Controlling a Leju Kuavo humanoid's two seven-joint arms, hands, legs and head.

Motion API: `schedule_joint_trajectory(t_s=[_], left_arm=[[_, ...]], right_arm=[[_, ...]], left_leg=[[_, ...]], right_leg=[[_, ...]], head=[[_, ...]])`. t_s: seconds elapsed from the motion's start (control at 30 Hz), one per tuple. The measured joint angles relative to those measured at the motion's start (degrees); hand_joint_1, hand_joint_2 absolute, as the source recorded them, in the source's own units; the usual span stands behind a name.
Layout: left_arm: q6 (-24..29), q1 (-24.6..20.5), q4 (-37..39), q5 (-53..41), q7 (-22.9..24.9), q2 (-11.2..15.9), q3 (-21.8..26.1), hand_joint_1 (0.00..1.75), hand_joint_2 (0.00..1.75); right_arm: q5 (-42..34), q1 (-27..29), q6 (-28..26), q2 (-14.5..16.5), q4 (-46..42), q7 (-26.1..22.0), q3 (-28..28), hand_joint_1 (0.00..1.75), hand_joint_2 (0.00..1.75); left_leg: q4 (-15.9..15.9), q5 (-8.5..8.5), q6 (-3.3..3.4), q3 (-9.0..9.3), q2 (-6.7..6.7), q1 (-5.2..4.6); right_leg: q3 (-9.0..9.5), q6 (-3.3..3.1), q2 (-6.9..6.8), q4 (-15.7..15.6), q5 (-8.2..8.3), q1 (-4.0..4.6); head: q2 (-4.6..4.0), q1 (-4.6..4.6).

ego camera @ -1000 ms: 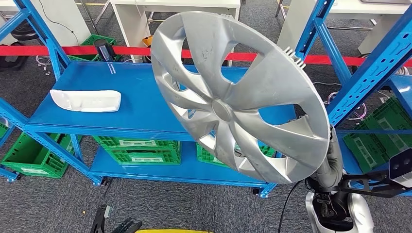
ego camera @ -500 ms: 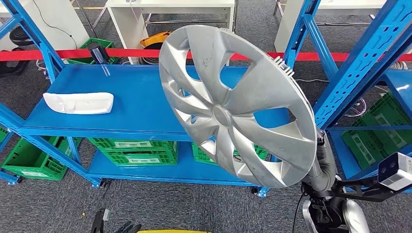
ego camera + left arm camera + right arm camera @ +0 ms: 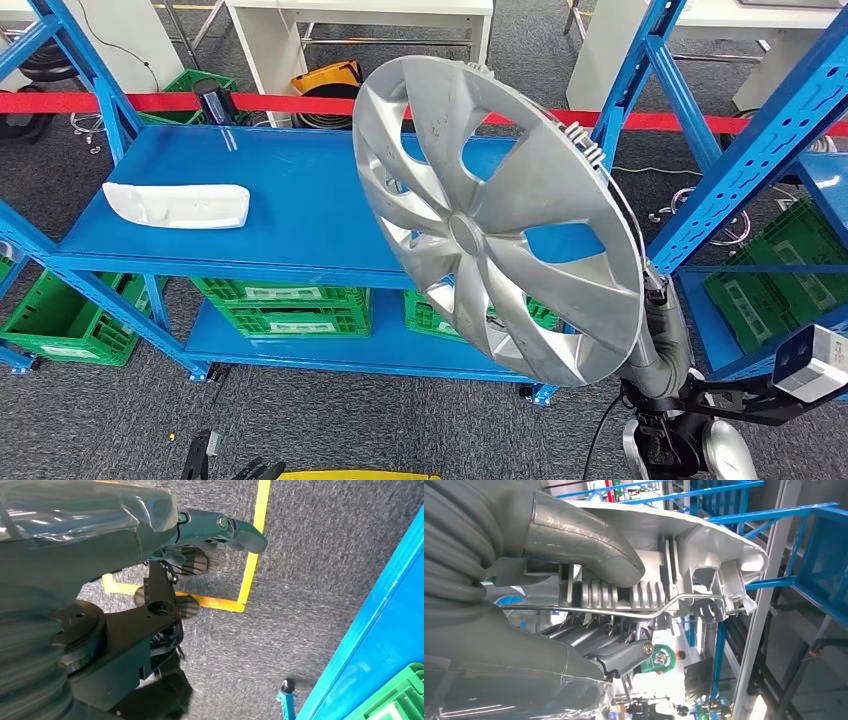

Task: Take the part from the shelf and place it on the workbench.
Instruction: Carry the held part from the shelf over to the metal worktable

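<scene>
You're carrying the hubcap (image 3: 500, 220) with your right hand (image 3: 589, 570) clamped on its rim; keep it clear of the blue upright (image 3: 740, 150) on the right. Left hand (image 3: 220, 530) is hanging low, open and empty.

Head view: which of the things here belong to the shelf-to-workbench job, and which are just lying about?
Part of the job:
- silver wheel cover, held up
- right robot hand gripping its rim
- blue shelf

Lying about:
- white plastic part on the shelf
- green crates below
- red barrier tape
- left robot hand, hanging over the floor
</scene>
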Motion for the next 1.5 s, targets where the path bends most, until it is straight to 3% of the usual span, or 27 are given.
schedule_joint_trajectory(t_s=[0.07, 0.1, 0.23, 0.3, 0.37, 0.4, 0.43, 0.47, 0.53, 0.6, 0.73, 0.8, 0.87, 0.93, 0.97, 1.03, 1.07, 1.13, 1.2, 1.23, 1.3, 1.33, 1.4, 1.43, 1.47, 1.5], left_arm=[[0.1, 0.0, 0.0, 0.0, -0.2, 0.0, 0.0, 0.00, 1.75], [0.1, 0.0, 0.0, 0.0, -0.2, 0.0, 0.0, 0.00, 1.75], [0.2, 0.2, 0.0, -0.3, -0.5, 0.0, -0.1, 0.00, 1.75], [0.3, 0.2, 0.0, -0.4, -0.6, 0.1, -0.1, 0.00, 1.75], [0.4, 0.2, 0.0, -0.5, -0.7, 0.1, -0.1, 0.00, 1.75], [0.4, 0.2, 0.0, -0.5, -0.7, 0.1, -0.1, 0.00, 1.75], [0.4, 0.2, 0.0, -0.5, -0.7, 0.1, -0.1, 0.00, 1.75], [0.4, 0.3, 0.0, -0.5, -0.7, 0.1, -0.1, 0.00, 1.75], [0.4, 0.2, 0.0, -0.5, -0.7, 0.2, -0.1, 0.00, 1.75], [0.4, 0.2, 0.0, -0.6, -0.8, 0.3, -0.2, 0.00, 1.75], [0.3, 0.2, -0.1, -0.6, -1.0, 0.5, -0.2, 0.00, 1.75], [0.3, 0.1, -0.1, -0.6, -1.0, 0.4, -0.2, 0.00, 1.75], [0.3, 0.0, -0.1, -0.6, -1.1, 0.3, -0.2, 0.00, 1.75], [0.3, 0.1, -0.1, -0.6, -1.1, 0.2, -0.2, 0.00, 1.75], [0.3, 0.1, -0.1, -0.6, -1.1, 0.2, -0.2, 0.00, 1.75], [0.3, 0.1, -0.1, -0.6, -1.1, 0.1, -0.2, 0.00, 1.75], [0.3, 0.1, -0.1, -0.6, -1.1, 0.0, -0.2, 0.00, 1.75], [0.4, 0.1, -0.1, -0.6, -1.1, 0.0, -0.2, 0.00, 1.75], [0.4, 0.3, -0.1, -0.5, -1.1, 0.1, -0.2, 0.00, 1.75], [0.4, 0.5, -0.1, -0.5, -1.1, 0.1, -0.2, 0.00, 1.75], [0.5, 0.5, 0.0, -0.5, -1.2, 0.1, -0.2, 0.00, 1.75], [0.5, 0.5, 0.0, -0.5, -1.2, 0.2, -0.2, 0.00, 1.75], [0.5, 0.5, 0.0, -0.5, -1.2, 0.2, -0.2, 0.00, 1.75], [0.5, 0.6, 0.0, -0.5, -1.2, 0.2, -0.2, 0.00, 1.75], [0.5, 0.6, 0.0, -0.5, -1.2, 0.1, -0.2, 0.00, 1.75], [0.5, 0.6, 0.0, -0.5, -1.2, 0.2, -0.3, 0.00, 1.75]], right_arm=[[0.5, 0.0, 0.1, 0.0, -0.1, -0.2, -0.1, 1.75, 1.75], [0.7, 0.1, 0.2, 0.1, -0.2, -0.2, -0.2, 1.75, 1.75], [1.3, 0.2, 0.2, 0.2, -0.6, -0.1, -0.3, 1.75, 1.75], [1.4, 0.3, 0.2, 0.3, -0.8, -0.1, -0.3, 1.75, 1.75], [1.5, 0.3, 0.3, 0.4, -0.9, -0.1, -0.3, 1.75, 1.75], [1.6, 0.4, 0.3, 0.4, -0.9, -0.1, -0.4, 1.75, 1.75], [1.7, 0.4, 0.3, 0.4, -0.9, 0.0, -0.4, 1.75, 1.75], [1.8, 0.4, 0.4, 0.4, -0.9, 0.0, -0.4, 1.75, 1.75], [1.8, 0.5, 0.4, 0.5, -1.0, 0.0, -0.4, 1.75, 1.75], [1.8, 0.5, 0.5, 0.5, -1.1, 0.0, -0.4, 1.75, 1.75], [2.1, 0.6, 0.8, 0.5, -1.4, 0.0, -0.5, 1.75, 1.75], [2.3, 0.6, 0.9, 0.4, -1.5, 0.0, -0.6, 1.75, 1.75], [2.4, 0.7, 1.1, 0.4, -1.6, -0.1, -0.7, 1.75, 1.75], [2.7, 0.9, 1.3, 0.4, -1.6, -0.1, -0.7, 1.75, 1.75], [2.9, 0.9, 1.3, 0.4, -1.6, 0.0, -0.6, 1.75, 1.75], [3.2, 0.8, 1.4, 0.3, -1.6, 0.0, -0.6, 1.75, 1.75], [3.2, 0.7, 1.6, 0.3, -1.6, 0.0, -0.6, 1.75, 1.75], [3.2, 0.6, 1.9, 0.3, -1.7, -0.1, -0.5, 1.75, 1.75], [3.1, 0.4, 2.1, 0.3, -1.7, -0.1, -0.5, 1.75, 1.75], [3.1, 0.3, 2.2, 0.3, -1.7, -0.1, -0.4, 1.75, 1.75], [3.0, 0.2, 2.2, 0.3, -1.7, -0.1, -0.4, 1.75, 1.75], [3.0, 0.2, 2.3, 0.3, -1.7, -0.1, -0.4, 1.75, 1.75], [2.9, 0.2, 2.3, 0.3, -1.7, -0.1, -0.4, 1.75, 1.75], [2.9, 0.2, 2.3, 0.3, -1.7, -0.1, -0.4, 1.75, 1.75], [2.9, 0.2, 2.3, 0.3, -1.7, -0.1, -0.4, 1.75, 1.75], [2.8, 0.2, 2.4, 0.3, -1.7, -0.1, -0.4, 1.75, 1.75]], left_leg=[[0.5, -0.20, -0.44, -0.36, -0.55, -0.18], [0.7, -0.23, -0.70, -0.60, -0.79, -0.23], [1.8, -0.92, -1.77, -1.56, -1.12, -0.03], [6.7, -3.79, -2.43, -3.87, -0.21, 0.14], [14.4, -7.03, -2.90, -7.45, 0.48, 0.35], [16.8, -7.58, -2.98, -8.64, 0.61, 0.41], [17.1, -7.06, -2.93, -8.82, 0.69, 0.42], [15.0, -5.57, -2.77, -7.83, 0.72, 0.42], [7.1, -2.02, -2.05, -3.72, 0.87, 0.25], [1.8, -0.65, -1.38, -1.07, 1.06, -0.11], [0.2, -0.18, -0.44, -0.40, 0.83, -0.20], [-0.5, 0.41, 0.13, 0.05, 0.46, 0.06], [-0.5, 0.53, 0.33, -0.09, -0.15, -0.03], [-0.4, 0.53, 0.32, -0.18, -1.06, -0.07], [-0.3, 0.51, 0.29, -0.19, -1.65, -0.06], [0.1, 0.37, 0.05, -0.25, -2.91, -0.02], [0.4, 0.29, -0.21, -0.47, -3.51, -0.10], [0.9, 0.27, -0.77, -1.09, -4.46, -0.19], [1.1, 0.35, -1.25, -1.55, -5.22, -0.10], [1.4, 0.13, -1.52, -1.75, -4.84, -0.09], [4.4, -1.78, -2.14, -3.18, -2.52, -0.07], [7.5, -3.43, -2.43, -4.63, -0.99, -0.05], [15.1, -6.58, -2.80, -8.39, 0.43, 0.17], [17.3, -7.04, -2.84, -9.56, 0.64, 0.26], [17.5, -6.48, -2.78, -9.73, 0.79, 0.31], [15.2, -4.95, -2.59, -8.57, 1.02, 0.31]], right_leg=[[3.52, -0.08, 0.86, -6.6, 2.01, 0.04], [4.21, -0.38, 1.10, -8.0, 2.34, 0.14], [4.27, -1.56, -0.04, -8.2, 2.55, 0.00], [4.40, -2.10, -0.54, -8.3, 2.56, -0.16], [4.40, -2.30, -0.92, -8.3, 2.50, -0.01], [4.40, -2.31, -1.08, -8.3, 2.49, 0.07], [4.43, -2.31, -1.18, -8.3, 2.47, 0.13], [4.50, -2.31, -1.24, -8.3, 2.46, 0.19], [4.66, -2.27, -1.24, -8.3, 2.45, 0.33], [4.57, -2.13, -1.25, -8.3, 2.51, 0.60], [4.08, -1.27, -1.45, -8.0, 2.25, 0.60], [2.24, -1.46, -1.34, -4.1, 0.17, 0.53], [-1.22, -1.75, -1.22, 3.6, -3.03, 0.44], [-3.23, -1.28, -1.17, 8.1, -4.24, 0.34], [-2.56, -0.75, -1.11, 6.8, -3.43, 0.26], [1.37, 0.23, 0.02, -1.1, -0.33, -0.06], [3.23, 0.31, 0.97, -4.8, 0.92, -0.11], [4.71, -0.29, 2.20, -7.8, 1.82, -0.01], [4.63, -1.03, 1.47, -7.7, 1.94, 0.09], [4.68, -1.33, 0.99, -7.7, 1.95, 0.00], [4.84, -2.05, -0.11, -7.9, 1.95, -0.21], [4.88, -2.29, -0.67, -7.9, 1.90, -0.09], [4.86, -2.52, -1.93, -7.9, 1.81, 0.12], [4.85, -2.55, -2.59, -7.9, 1.78, 0.20], [4.86, -2.59, -3.26, -7.9, 1.74, 0.28], [4.90, -2.62, -3.86, -7.9, 1.69, 0.36]], head=[[0.00, -0.02], [0.00, -0.05], [0.00, -0.09], [0.00, -0.15], [0.00, -0.16], [0.00, -0.16], [0.00, -0.16], [0.00, -0.17], [0.00, -0.16], [0.00, -0.15], [0.00, -0.10], [0.00, -0.04], [0.00, -0.03], [0.00, -0.04], [0.00, -0.03], [0.00, -0.03], [0.00, -0.03], [0.00, -0.07], [0.00, -0.11], [0.00, -0.12], [0.00, -0.17], [0.00, -0.20], [0.00, -0.20], [0.00, -0.21], [0.00, -0.20], [0.00, -0.21]])
